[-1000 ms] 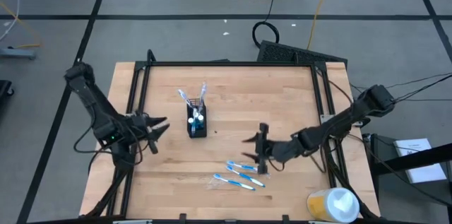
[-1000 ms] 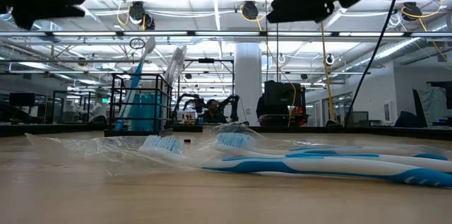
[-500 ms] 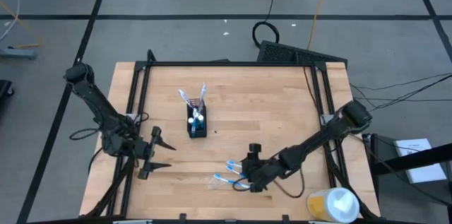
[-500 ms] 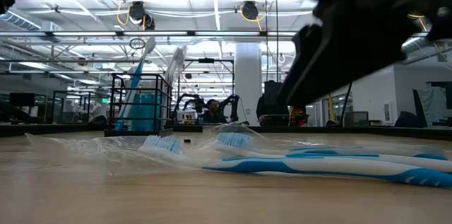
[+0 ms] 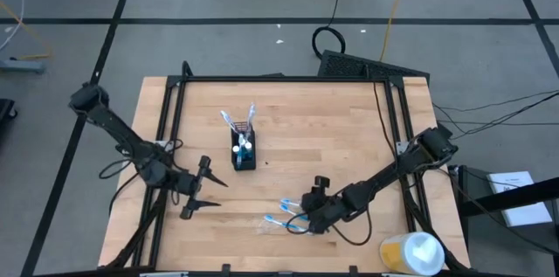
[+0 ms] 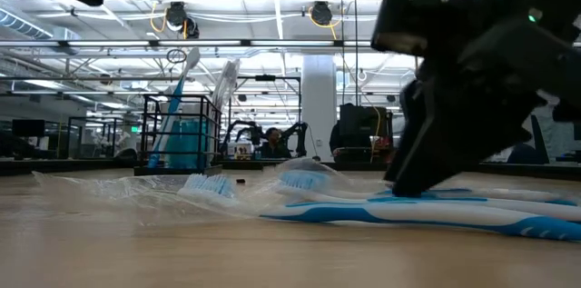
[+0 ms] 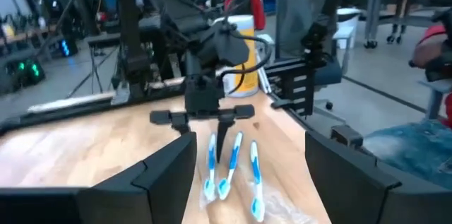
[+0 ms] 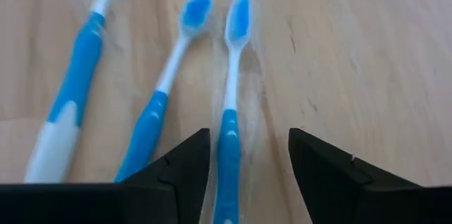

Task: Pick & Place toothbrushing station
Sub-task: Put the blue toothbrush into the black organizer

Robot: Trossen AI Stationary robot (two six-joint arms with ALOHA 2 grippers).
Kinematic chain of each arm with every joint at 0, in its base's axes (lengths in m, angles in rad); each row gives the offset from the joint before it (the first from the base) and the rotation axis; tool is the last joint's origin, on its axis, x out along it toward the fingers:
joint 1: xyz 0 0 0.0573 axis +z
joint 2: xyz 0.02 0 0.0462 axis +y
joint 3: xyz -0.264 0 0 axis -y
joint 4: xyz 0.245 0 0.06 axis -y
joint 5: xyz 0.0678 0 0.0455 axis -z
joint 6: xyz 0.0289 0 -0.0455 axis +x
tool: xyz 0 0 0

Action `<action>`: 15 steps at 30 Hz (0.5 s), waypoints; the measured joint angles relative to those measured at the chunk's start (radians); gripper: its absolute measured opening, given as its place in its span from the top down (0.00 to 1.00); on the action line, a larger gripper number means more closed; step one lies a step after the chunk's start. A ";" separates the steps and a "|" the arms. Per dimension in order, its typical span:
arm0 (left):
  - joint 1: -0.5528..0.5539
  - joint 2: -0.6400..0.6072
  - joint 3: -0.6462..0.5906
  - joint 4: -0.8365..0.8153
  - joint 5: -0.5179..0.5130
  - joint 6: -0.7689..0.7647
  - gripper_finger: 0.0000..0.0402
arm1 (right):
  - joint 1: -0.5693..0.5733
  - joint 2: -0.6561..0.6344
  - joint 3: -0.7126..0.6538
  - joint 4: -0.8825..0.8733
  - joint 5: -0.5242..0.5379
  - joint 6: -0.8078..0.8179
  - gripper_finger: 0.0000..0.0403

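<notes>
The black mesh holder (image 5: pixel 243 152) stands on the table left of centre, with two blue-and-white toothbrushes (image 5: pixel 238 122) and small tubes sticking up out of it. It also shows in the low view (image 6: pixel 180 134). Three blue-and-white toothbrushes (image 5: pixel 297 216) lie flat side by side near the table's front. My right gripper (image 5: pixel 303 216) is open and low over them, its fingers on either side of one brush's blue handle (image 8: pixel 228 143). My left gripper (image 5: pixel 212 192) is open and empty, left of the brushes and in front of the holder. My right gripper comes down slanting from the table's right, with its fingers (image 8: pixel 182 171) along the handle of one lying toothbrush (image 8: pixel 229 128), one finger on each side. The brush lies flat on the table. I cannot tell whether the fingers touch it.
Clear plastic film (image 6: pixel 127 193) lies crumpled by the brush heads. A yellow-and-white round container (image 5: pixel 410 253) lies at the front right corner. A black frame (image 5: pixel 170 111) runs along the table's left, far and right sides.
My right gripper has moved toward the table's near edge and a little left, and down onto the three lying toothbrushes, staying open. My left gripper has moved toward the near edge and to the right, and turned toward the brushes. The brushes and holder have not moved.
</notes>
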 joint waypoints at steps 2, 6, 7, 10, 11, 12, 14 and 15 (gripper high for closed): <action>0.025 0.009 0.000 0.001 0.004 -0.013 0.33 | 0.000 0.001 -0.023 0.003 0.001 0.028 0.56; 0.077 0.017 0.000 0.022 0.005 0.004 0.33 | 0.000 0.001 -0.070 0.035 0.005 0.053 0.59; 0.089 0.016 0.000 0.036 0.006 0.004 0.33 | 0.000 0.001 -0.081 0.043 0.003 0.059 0.60; 0.124 0.016 0.000 0.068 0.005 -0.003 0.33 | 0.000 0.001 -0.106 0.049 -0.001 0.091 0.63; 0.135 0.016 0.000 0.078 0.005 -0.003 0.33 | 0.000 0.002 -0.112 0.046 -0.005 0.095 0.65; 0.144 0.016 0.000 0.093 0.005 0.001 0.33 | 0.000 0.002 -0.116 0.044 -0.009 0.096 0.66; 0.162 0.016 0.000 0.126 0.005 0.017 0.33 | 0.000 0.002 -0.124 0.037 -0.011 0.094 0.70; 0.171 0.016 0.000 0.144 0.005 0.025 0.33 | 0.000 0.003 -0.127 0.031 -0.012 0.094 0.72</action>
